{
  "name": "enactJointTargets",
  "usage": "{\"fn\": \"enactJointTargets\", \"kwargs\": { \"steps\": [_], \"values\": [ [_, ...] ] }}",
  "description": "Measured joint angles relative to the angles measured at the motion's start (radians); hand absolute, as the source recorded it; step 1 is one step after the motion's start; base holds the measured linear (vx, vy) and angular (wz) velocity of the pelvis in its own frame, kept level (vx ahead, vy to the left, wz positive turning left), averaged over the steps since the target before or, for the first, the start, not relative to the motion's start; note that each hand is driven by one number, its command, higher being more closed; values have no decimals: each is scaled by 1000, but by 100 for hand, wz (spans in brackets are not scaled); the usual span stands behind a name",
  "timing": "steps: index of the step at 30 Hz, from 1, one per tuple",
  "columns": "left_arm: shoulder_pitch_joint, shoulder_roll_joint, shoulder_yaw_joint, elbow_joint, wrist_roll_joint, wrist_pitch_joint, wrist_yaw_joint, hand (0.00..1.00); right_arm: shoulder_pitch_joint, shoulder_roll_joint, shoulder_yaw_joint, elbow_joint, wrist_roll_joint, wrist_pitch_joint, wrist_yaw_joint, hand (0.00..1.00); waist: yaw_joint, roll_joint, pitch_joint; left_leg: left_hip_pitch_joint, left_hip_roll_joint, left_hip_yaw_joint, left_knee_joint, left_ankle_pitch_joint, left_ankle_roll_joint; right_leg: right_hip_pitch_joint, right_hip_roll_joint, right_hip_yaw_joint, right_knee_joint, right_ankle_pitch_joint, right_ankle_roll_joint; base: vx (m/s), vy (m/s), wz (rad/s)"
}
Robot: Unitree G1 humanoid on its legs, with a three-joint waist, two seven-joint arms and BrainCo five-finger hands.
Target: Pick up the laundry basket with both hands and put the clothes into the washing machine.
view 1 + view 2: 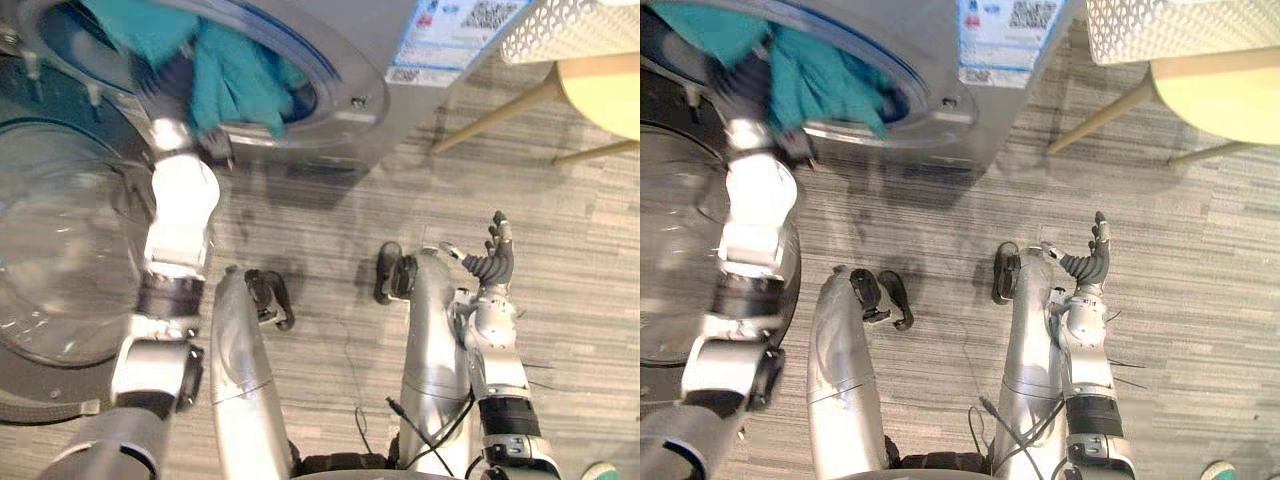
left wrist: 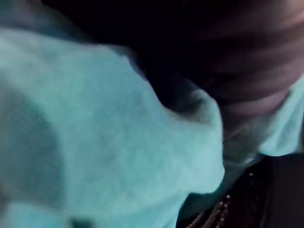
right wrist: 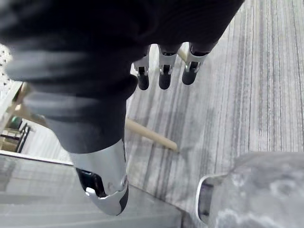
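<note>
A front-loading washing machine stands on a grey striped floor, its round glass door swung wide open. Teal clothes fill the mouth of the drum, with one fold hanging over the lower rim. The robot's left hand reaches up into that cloth at the rim; whether it grips the cloth or has let go cannot be told. The right hand is held low over the floor, well apart from the machine, loose and empty. The white perforated laundry basket seems to rest on a pale stool beside the machine. The loading looks almost done. What seems left is pushing the hanging fold inside.
</note>
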Motion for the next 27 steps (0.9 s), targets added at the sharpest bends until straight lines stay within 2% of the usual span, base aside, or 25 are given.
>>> {"fn": "enactJointTargets", "kwargs": {
  "steps": [1, 5, 8, 9, 13, 16, 18, 21, 27],
  "values": [
    [-27, 19, -1, 3, 4, 2, 6, 0, 0, 3, 0, -10, 0, -2, 0, 0, -1, -4, 2, -10, 8, -2, 7, 0, 0, -9, 6, -3, 0, 4, -3, -28, -14, -22],
    [-201, 85, -10, 101, 59, 11, 28, 0, 0, 11, -6, -55, 3, -35, 3, 0, -15, -34, 17, -95, 22, -30, 62, -5, -6, -77, 16, -19, 35, 16, -14, 5, -5, -10],
    [-305, 112, -8, 237, 75, 32, 26, 0, 0, 14, -13, -71, 8, -62, 5, 0, -31, -42, 21, -138, 22, -44, 103, -6, -6, -113, 14, -17, 72, 11, -16, 21, -3, 5],
    [-332, 114, -5, 291, 80, 49, -1, 0, 0, 14, -14, -71, 19, -66, 8, 0, -32, -46, 23, -143, 23, -49, 114, -7, -6, -116, 14, -18, 79, 11, -15, 15, -7, -3],
    [-353, 112, -7, 375, 95, 61, -78, 0, 0, 12, -23, -67, 43, -66, 26, 0, -31, -47, 23, -145, 23, -52, 116, -14, -3, -116, 13, -20, 81, 8, -10, 0, 0, 0],
    [-374, 107, -5, 452, 136, 87, -132, 0, -2, 2, -37, -52, 58, -66, 48, 0, -29, -47, 23, -151, 22, -56, 116, -13, -3, -116, 7, -26, 81, 9, -11, -1, -12, 3],
    [-391, 101, -4, 497, 231, 119, -191, 0, -3, -5, -51, -30, 59, -59, 59, 0, -29, -48, 23, -156, 20, -56, 117, -13, -3, -116, 6, -30, 82, 10, -13, 16, -19, 4],
    [-407, 96, -6, 524, 331, 140, -238, 0, -1, -24, -49, -1, 60, -41, 93, 0, -29, -49, 24, -156, 17, -56, 117, -13, -3, -116, 5, -29, 86, 11, -17, 39, -16, 3],
    [-459, 95, -3, 504, 365, 146, -236, 0, 10, -42, -43, -11, 77, -41, 120, 0, -29, -49, 24, -154, 4, -56, 112, -10, -1, -112, -10, -29, 89, 8, -17, 24, -8, 7]
  ]
}}
